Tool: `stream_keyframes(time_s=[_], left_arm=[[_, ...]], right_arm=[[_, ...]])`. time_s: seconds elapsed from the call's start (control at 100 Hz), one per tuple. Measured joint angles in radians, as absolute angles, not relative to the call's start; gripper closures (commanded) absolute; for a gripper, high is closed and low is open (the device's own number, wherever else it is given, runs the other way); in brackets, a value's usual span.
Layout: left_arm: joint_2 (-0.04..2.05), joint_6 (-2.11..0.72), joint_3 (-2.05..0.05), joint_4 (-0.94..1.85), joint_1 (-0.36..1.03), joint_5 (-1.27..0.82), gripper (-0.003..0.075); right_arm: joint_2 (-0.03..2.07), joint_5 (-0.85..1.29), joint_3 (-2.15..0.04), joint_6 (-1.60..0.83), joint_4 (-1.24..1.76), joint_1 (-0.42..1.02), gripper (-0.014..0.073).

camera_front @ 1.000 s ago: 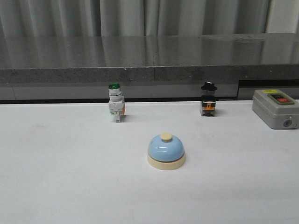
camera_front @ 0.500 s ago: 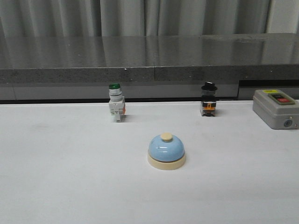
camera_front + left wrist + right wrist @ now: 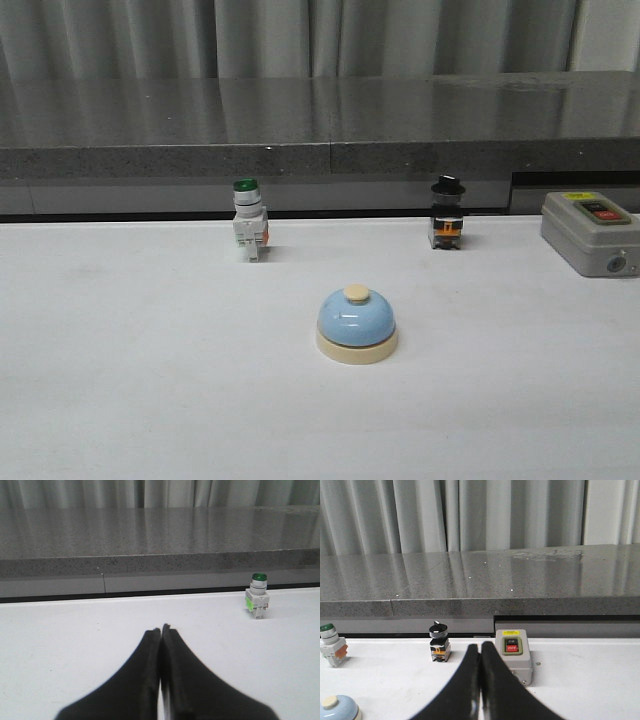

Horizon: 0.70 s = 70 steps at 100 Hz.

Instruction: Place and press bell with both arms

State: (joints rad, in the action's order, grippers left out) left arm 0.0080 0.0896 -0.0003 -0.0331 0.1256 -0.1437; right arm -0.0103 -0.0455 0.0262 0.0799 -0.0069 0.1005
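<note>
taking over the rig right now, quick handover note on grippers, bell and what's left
Left gripper: shut, empty, low over the white table, not touching anything.
Right gripper: shut, empty, also clear of everything.
Neither arm shows in the front view.
Bell: upright near the table's middle, in front of the green-capped switch and the black-knobbed switch; grey switch box at far right.
Done: the bell sits on the table; whether that is its final spot is unclear.
Left: press the bell's top button.
</note>
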Motion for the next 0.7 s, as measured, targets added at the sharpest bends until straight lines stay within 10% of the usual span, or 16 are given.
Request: stream_keyframes(time_s=[0.7], left_arm=[[-0.006,0.09,0.0,0.0,0.126,-0.094,0.0741]], right_arm=[[-0.01,-0.045,0.026,0.08,-0.007,0.101,0.0654]])
